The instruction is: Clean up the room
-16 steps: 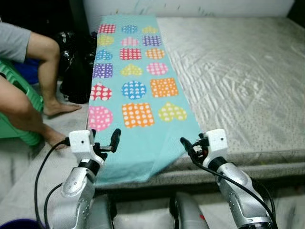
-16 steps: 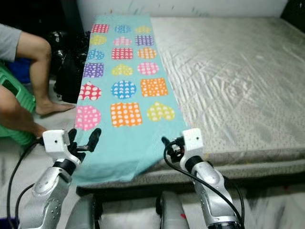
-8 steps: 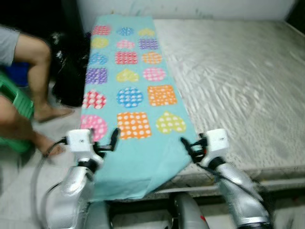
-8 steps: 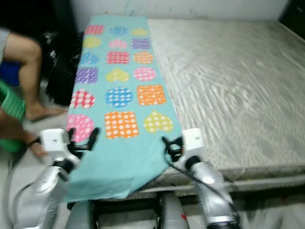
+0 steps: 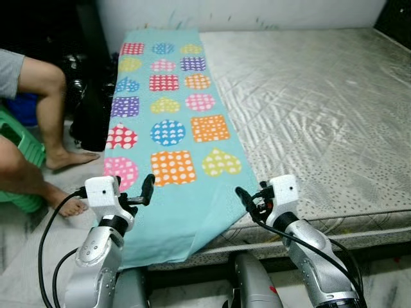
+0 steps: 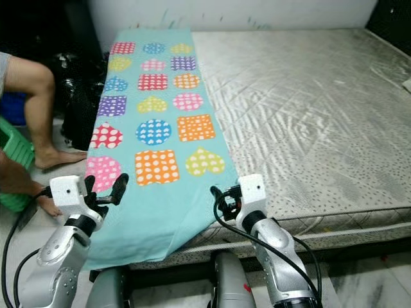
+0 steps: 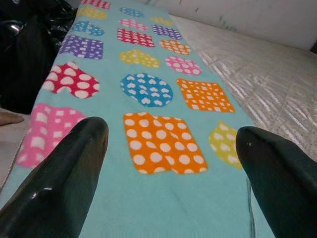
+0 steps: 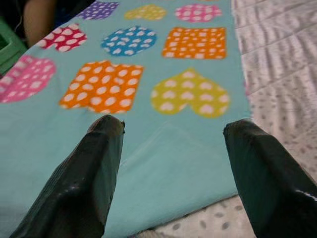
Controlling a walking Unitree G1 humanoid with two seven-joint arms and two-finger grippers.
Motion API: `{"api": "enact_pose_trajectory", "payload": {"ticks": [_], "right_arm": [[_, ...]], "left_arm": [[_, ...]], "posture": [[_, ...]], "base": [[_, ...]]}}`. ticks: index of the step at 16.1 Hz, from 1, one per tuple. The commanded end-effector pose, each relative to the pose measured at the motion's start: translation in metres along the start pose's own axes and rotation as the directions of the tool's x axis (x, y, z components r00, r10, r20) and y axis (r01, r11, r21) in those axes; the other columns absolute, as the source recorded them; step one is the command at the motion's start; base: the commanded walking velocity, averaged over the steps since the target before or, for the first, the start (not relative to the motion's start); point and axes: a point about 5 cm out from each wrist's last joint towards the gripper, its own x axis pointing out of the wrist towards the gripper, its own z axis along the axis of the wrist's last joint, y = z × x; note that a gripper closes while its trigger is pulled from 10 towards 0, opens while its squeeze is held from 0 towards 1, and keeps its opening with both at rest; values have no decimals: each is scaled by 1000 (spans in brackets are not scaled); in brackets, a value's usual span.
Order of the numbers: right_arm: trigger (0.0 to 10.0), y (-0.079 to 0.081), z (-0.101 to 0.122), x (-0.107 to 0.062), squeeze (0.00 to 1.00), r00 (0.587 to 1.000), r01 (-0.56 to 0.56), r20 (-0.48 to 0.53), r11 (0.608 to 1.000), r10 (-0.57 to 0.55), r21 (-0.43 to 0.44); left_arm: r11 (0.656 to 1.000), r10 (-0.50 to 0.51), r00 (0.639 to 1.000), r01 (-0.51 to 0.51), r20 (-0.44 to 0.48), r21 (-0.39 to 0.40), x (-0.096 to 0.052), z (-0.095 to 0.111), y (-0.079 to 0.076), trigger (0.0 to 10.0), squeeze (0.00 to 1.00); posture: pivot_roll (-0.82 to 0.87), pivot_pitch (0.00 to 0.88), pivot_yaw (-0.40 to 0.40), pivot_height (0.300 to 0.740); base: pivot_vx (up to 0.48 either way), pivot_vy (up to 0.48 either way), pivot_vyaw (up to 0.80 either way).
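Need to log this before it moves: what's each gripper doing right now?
Left gripper: open, empty, above the near end of the teal blanket.
Right gripper: open, empty, near the blanket's folded corner.

One patterned teal sheet (image 5: 173,128), one mattress (image 5: 321,102), one person (image 5: 29,128), two end effectors.

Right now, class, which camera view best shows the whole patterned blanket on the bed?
The left eye view: the blanket runs full length along the mattress, its near end drooping over the edge. The right eye view shows nearly the same. The right wrist view shows just its near patches between open black fingers.
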Motion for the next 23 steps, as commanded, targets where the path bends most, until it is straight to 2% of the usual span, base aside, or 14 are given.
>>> {"api": "enact_pose_trajectory", "payload": {"ticks": [1,4,8,13,16,18,19,21,23], "right_arm": [[10000,0,-2,0,0,1000,-11,-17,1000,11,2],[10000,1,-3,0,0,1000,-23,-20,1000,23,0],[10000,3,-3,-1,0,999,-31,-23,1000,31,3],[10000,15,4,10,0,991,-131,-46,988,127,-88],[10000,46,8,33,0,974,-227,-37,971,225,-75],[10000,60,14,43,0,967,-256,-13,965,255,-65],[10000,72,17,52,0,962,-272,1,960,273,-70],[10000,78,18,59,0,966,-257,12,964,258,-62],[10000,83,18,76,0,983,-185,-3,982,185,-45]], "left_arm": [[1000,5,1000,-5,-19,1,-2,-2,1,10000,0],[1000,7,1000,-7,-22,-1,-2,-3,0,10000,0],[1000,9,1000,-9,-23,0,-2,-2,0,10000,0],[999,40,999,-40,2,-10,-7,5,1,10000,0],[997,79,997,-79,12,11,-17,11,11,10000,0],[996,84,996,-84,10,16,-20,12,13,10000,0],[997,75,997,-75,1,16,-22,12,12,10000,0],[998,53,999,-53,-8,17,-26,12,8,10000,0],[999,40,999,-40,-16,22,-33,13,3,10000,0]], "posture": [[-120,107,-28,582],[-120,107,-28,582],[-120,113,-30,542],[-86,142,-56,542],[-23,159,-75,542],[-14,161,-77,542],[10,169,-83,542],[28,172,-89,542],[73,179,-100,542]], "base": [[0,0,0],[0,0,0],[0,0,0],[0,0,0],[0,0,0],[0,0,0],[0,0,0],[0,0,0],[0,0,0]]}}
